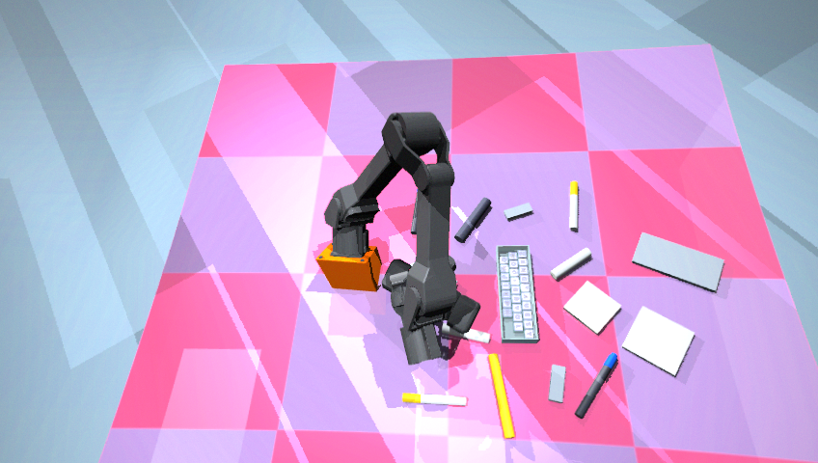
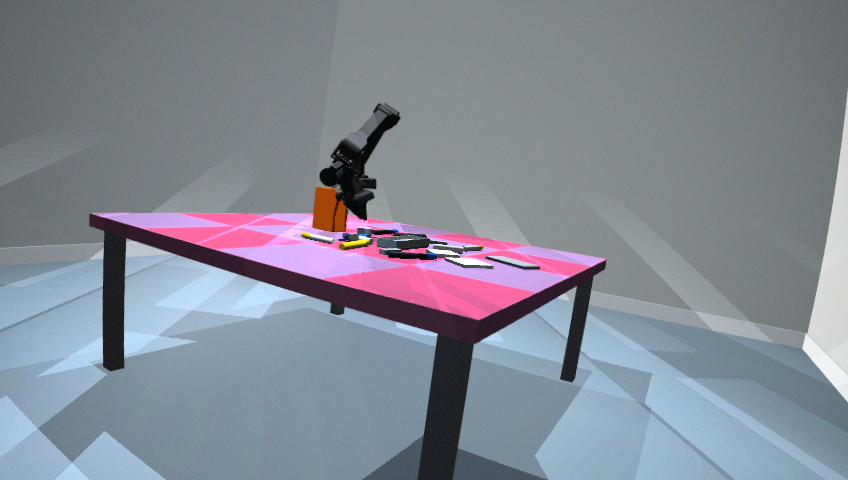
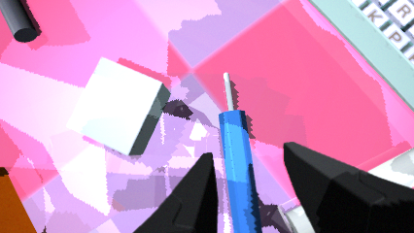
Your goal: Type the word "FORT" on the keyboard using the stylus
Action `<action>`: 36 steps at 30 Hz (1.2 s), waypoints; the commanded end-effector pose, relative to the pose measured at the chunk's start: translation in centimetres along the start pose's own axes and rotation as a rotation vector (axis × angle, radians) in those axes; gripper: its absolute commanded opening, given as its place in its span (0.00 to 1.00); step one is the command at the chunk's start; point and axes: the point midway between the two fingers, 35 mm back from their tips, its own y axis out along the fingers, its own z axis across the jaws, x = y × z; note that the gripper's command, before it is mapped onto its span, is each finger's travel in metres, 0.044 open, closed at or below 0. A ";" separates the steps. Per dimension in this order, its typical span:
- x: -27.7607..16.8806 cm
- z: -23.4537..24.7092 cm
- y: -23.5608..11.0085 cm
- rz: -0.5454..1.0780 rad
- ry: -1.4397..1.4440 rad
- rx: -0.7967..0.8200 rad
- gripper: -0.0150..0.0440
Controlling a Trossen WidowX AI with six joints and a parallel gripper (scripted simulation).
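The blue stylus (image 3: pixel 235 155) with a thin white tip (image 3: pixel 226 89) lies between my gripper's fingers in the wrist view, with a gap on each side of it. My gripper (image 3: pixel 248 156) (image 1: pixel 429 343) (image 2: pixel 360 209) is open and low over the pink and purple table top, left of the keyboard. The grey keyboard (image 1: pixel 517 292) (image 2: pixel 404 240) shows its frame and a few keys at the wrist view's top right corner (image 3: pixel 374 36). The arm hides the stylus in the top and exterior views.
A white marker (image 1: pixel 472 335) (image 3: pixel 391 169) lies just right of the gripper. A white cube (image 3: pixel 117 104) and a dark cylinder (image 3: pixel 19 21) (image 1: pixel 473 219) lie ahead. The orange base (image 1: pixel 348 269), a yellow ruler (image 1: pixel 500 395), other markers and white pads (image 1: pixel 591 306) lie around.
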 end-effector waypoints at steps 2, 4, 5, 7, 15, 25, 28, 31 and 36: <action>-0.1 0.2 0.5 -0.002 0.005 0.002 0.51; -0.2 0.2 0.7 -0.002 0.005 0.002 0.51; -0.2 0.2 0.7 -0.002 0.005 0.002 0.51; -0.2 0.2 0.8 -0.002 0.005 0.002 0.51; -0.5 0.1 1.2 -0.002 0.005 0.002 0.51; -0.8 0.0 1.7 -0.003 0.005 0.002 0.51; -0.8 0.0 1.9 -0.003 0.005 0.002 0.51; -0.9 0.0 2.1 -0.003 0.005 0.002 0.51; -1.1 0.0 2.3 -0.003 0.005 0.002 0.51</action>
